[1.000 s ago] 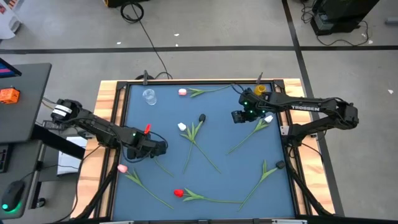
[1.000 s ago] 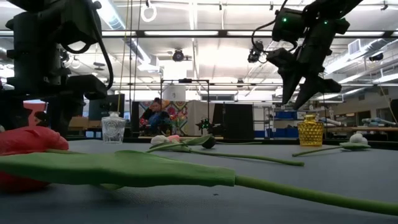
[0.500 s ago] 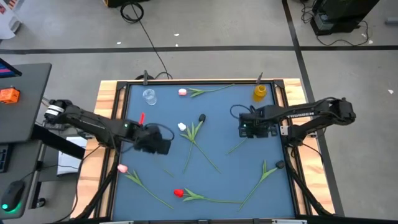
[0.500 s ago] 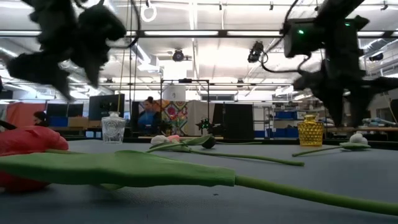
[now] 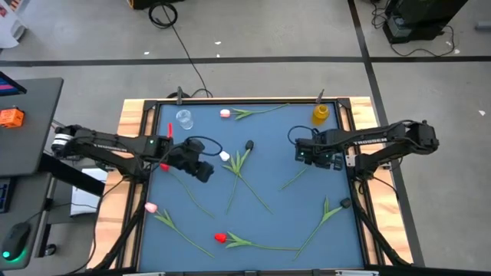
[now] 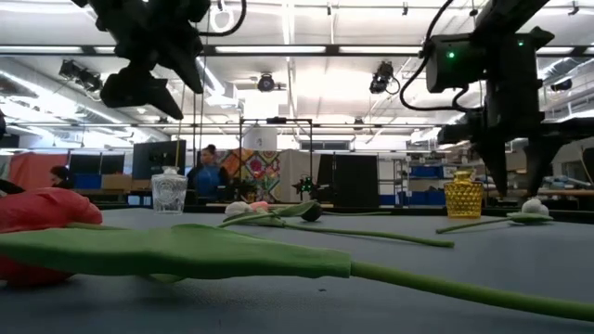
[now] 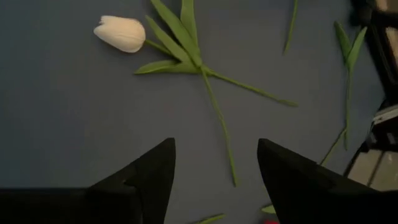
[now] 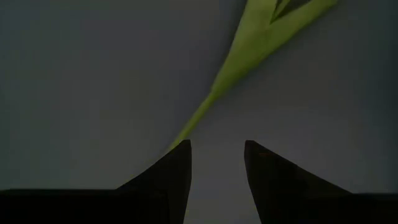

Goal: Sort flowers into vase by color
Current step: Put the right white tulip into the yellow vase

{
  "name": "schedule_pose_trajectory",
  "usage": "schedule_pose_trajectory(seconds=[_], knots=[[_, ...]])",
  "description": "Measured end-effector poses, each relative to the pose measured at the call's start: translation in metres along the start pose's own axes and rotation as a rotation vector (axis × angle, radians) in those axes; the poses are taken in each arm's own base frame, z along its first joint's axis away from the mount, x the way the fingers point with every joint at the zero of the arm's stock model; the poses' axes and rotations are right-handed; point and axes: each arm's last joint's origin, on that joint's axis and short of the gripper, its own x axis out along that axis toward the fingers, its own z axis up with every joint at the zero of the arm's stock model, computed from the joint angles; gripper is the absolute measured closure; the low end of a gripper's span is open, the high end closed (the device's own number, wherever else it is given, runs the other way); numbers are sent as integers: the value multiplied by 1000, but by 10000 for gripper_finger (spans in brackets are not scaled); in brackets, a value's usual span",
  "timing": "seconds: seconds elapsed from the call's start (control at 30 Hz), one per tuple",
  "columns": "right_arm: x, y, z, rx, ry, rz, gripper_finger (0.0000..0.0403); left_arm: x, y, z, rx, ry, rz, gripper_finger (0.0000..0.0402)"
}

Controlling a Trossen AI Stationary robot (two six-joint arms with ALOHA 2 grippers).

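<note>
My right gripper (image 5: 308,157) (image 8: 217,146) is open and points down over the stem (image 8: 217,81) of a white tulip, whose head (image 6: 534,206) lies beside the yellow vase (image 5: 320,113). The stem runs up to one fingertip; I see no hold on it. My left gripper (image 5: 204,169) (image 7: 216,146) is open and raised above the mat, looking at another white tulip (image 7: 121,34) (image 5: 224,156). A red tulip head (image 5: 163,165) lies under the left arm. The clear glass vase (image 5: 184,119) stands at the far left.
Other tulips lie flat on the blue mat: a pink one (image 5: 225,113) at the far edge, a black one (image 5: 249,144) in the middle, a pink one (image 5: 151,207) at the near left, a red one (image 5: 220,238) near the front, and a black one (image 5: 345,203) at the right.
The right gripper has moved from beside the yellow vase toward the near edge, tipped to point down and come lower over the white tulip's stem. The left gripper has risen from the mat and moved toward the far edge and the right.
</note>
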Motion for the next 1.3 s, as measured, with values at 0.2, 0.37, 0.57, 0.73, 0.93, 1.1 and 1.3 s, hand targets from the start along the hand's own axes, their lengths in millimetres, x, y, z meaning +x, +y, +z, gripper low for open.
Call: schedule_pose_trajectory(seconds=[0.2, 0.37, 0.57, 0.73, 0.93, 1.1, 1.3], knots=[[24, -1, 7, 133, -15, -6, 245, -5, -1, 0, 46, -16, -25, 169], [40, -2, 8, 242, -34, 50, 253, -8, -3, 2, 54, -51, -48, 169], [45, -5, 9, 215, -65, 25, 316, -16, -4, 5, 125, -97, -89, 169], [45, -5, 9, 173, -99, 25, 390, -30, -1, 11, 217, -226, -66, 169], [32, 6, 7, 123, -168, 136, 391, -53, -8, 19, 375, -380, -190, 169], [1, 30, -6, 26, -251, 368, 396, -65, -11, 27, 503, -502, -234, 168], [-45, 61, -22, -231, -445, 626, 396, -67, 0, 42, 474, -486, -258, 168]])
